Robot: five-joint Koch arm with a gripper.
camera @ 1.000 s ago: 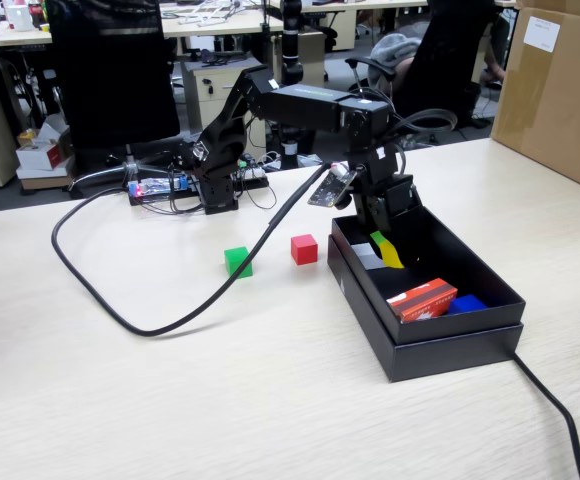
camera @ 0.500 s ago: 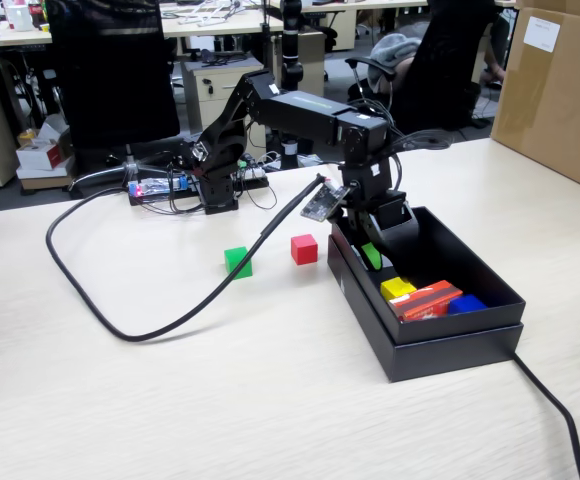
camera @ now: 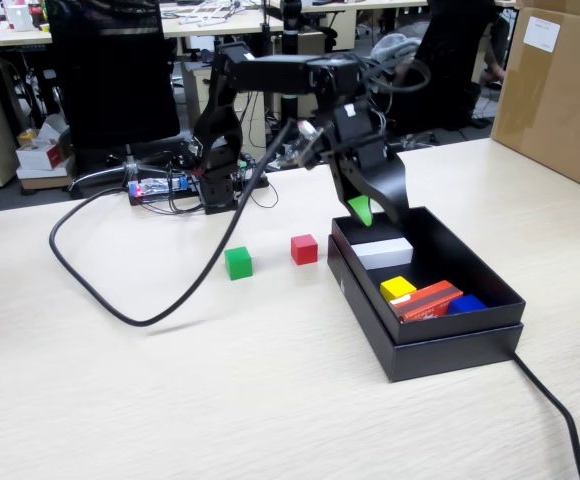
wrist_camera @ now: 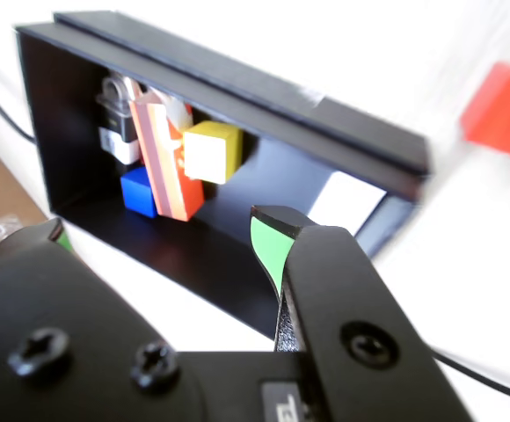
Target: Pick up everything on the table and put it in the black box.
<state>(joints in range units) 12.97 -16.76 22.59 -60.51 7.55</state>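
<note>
Hovering above the black box's far edge, the tool gapes empty.

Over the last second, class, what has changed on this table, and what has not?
The hand let go of the yellow cube, which now rests in the black box, then rose clear, open and empty. The green cube and red cube stayed put on the table.

Open empty jaws above black box, yellow cube inside
</note>
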